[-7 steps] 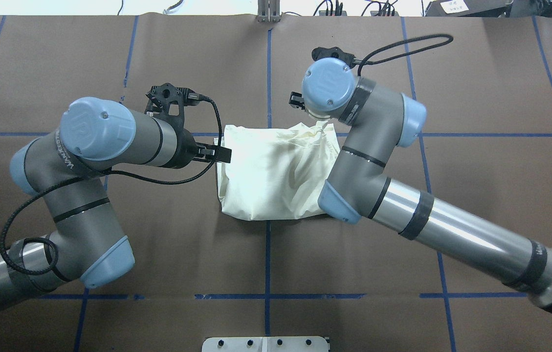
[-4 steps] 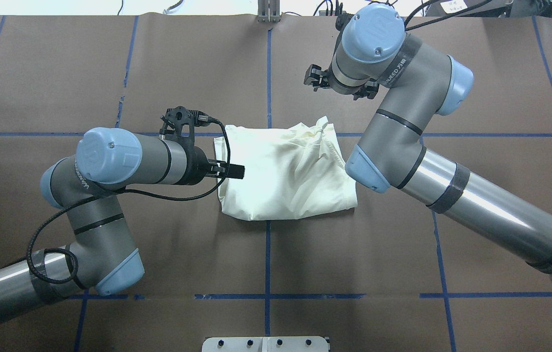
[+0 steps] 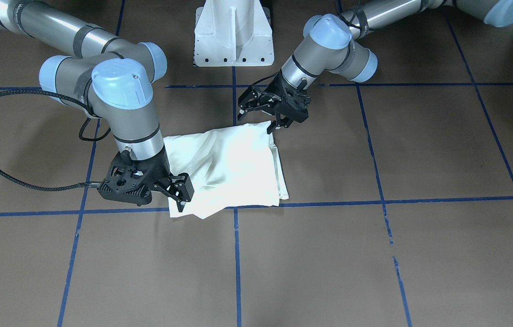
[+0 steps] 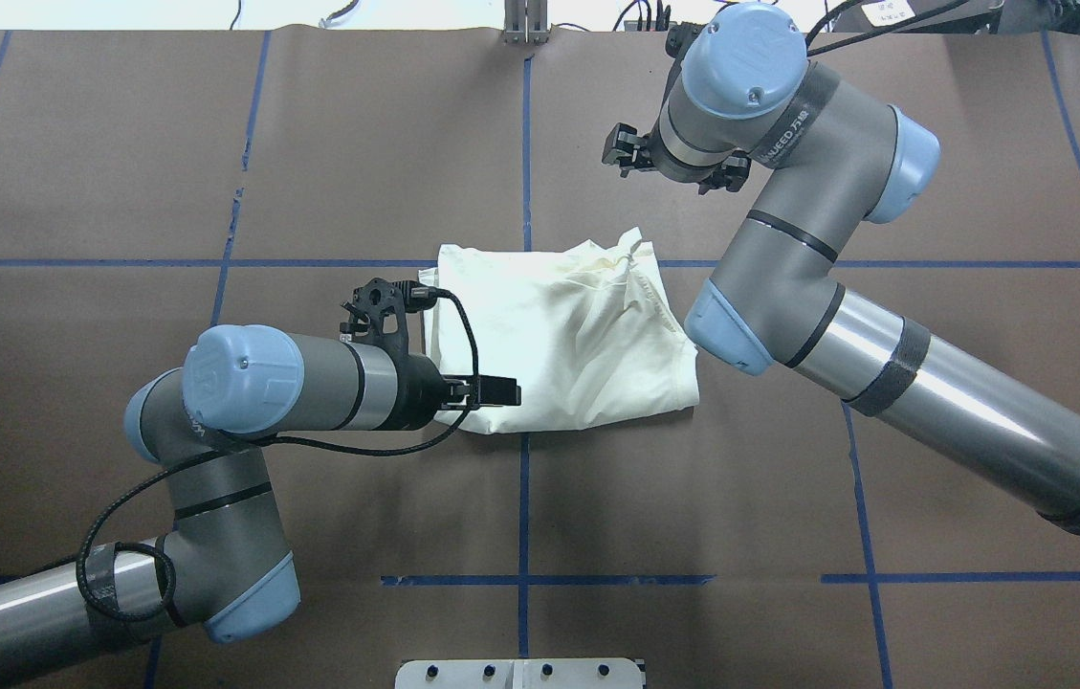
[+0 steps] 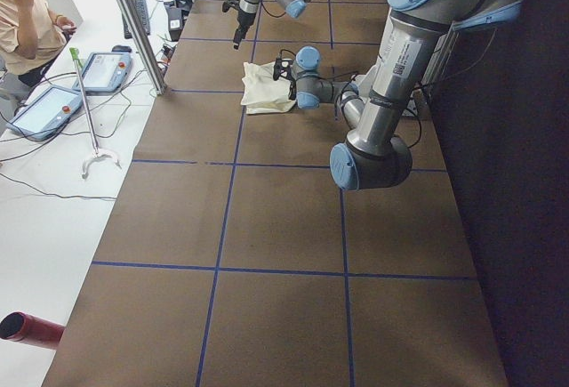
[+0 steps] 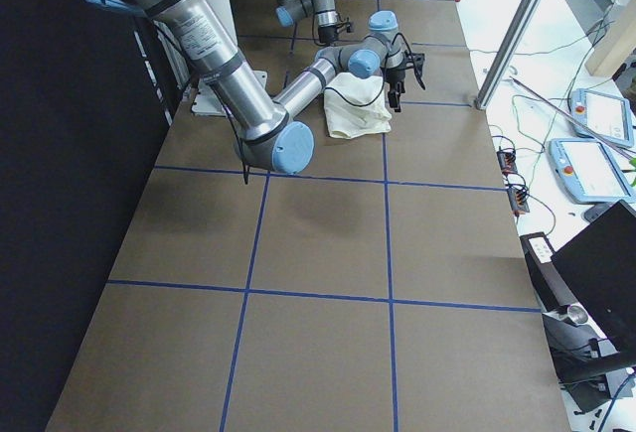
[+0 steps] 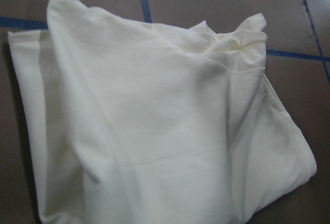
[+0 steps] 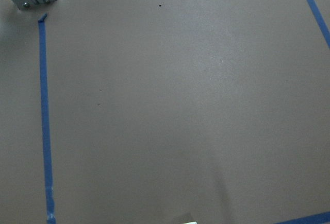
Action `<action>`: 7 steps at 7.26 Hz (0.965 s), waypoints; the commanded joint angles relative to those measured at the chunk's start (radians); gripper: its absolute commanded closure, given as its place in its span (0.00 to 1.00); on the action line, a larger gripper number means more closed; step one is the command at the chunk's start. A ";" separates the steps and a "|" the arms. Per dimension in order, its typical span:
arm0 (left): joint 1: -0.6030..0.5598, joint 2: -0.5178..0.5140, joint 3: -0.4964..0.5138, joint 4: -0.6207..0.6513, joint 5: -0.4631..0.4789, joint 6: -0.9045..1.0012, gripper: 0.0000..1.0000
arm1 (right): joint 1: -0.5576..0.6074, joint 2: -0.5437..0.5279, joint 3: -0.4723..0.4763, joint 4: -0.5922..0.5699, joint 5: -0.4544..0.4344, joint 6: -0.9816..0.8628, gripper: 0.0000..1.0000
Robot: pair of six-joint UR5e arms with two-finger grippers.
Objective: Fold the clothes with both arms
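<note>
The folded cream T-shirt (image 4: 559, 335) is lying plain side up on the table (image 4: 214, 144), while the left end effector (image 4: 498, 390) is hovering spread open and empty at the shirt's near corner and the right end effector (image 3: 176, 195) is hanging open and empty by the opposite corner.

A wide table (image 4: 310, 144) covered in matt brown sheeting fills the middle of the room. Blue tape lines (image 4: 522, 498) mark it into large squares. Along one long side stands a black backdrop (image 5: 533, 227). Along the other, a white surface (image 5: 36, 227) lies in bright, even light. An aluminium post (image 5: 133, 22) rises at the table's edge. Just beyond it lie two tablet-like control pendants (image 5: 98, 71). A person (image 5: 31, 27) sits at the far corner. A red cylinder (image 5: 31, 329) lies near the camera.
</note>
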 commanded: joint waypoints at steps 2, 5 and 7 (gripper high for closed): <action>0.012 -0.001 0.038 -0.003 0.003 -0.007 0.00 | -0.001 -0.004 0.000 0.001 -0.005 0.000 0.00; 0.012 0.019 0.044 -0.003 0.003 -0.004 0.00 | -0.001 -0.013 0.000 0.007 -0.005 0.000 0.00; 0.013 0.019 0.042 -0.003 0.002 -0.004 0.00 | -0.001 -0.018 0.000 0.007 -0.004 -0.002 0.00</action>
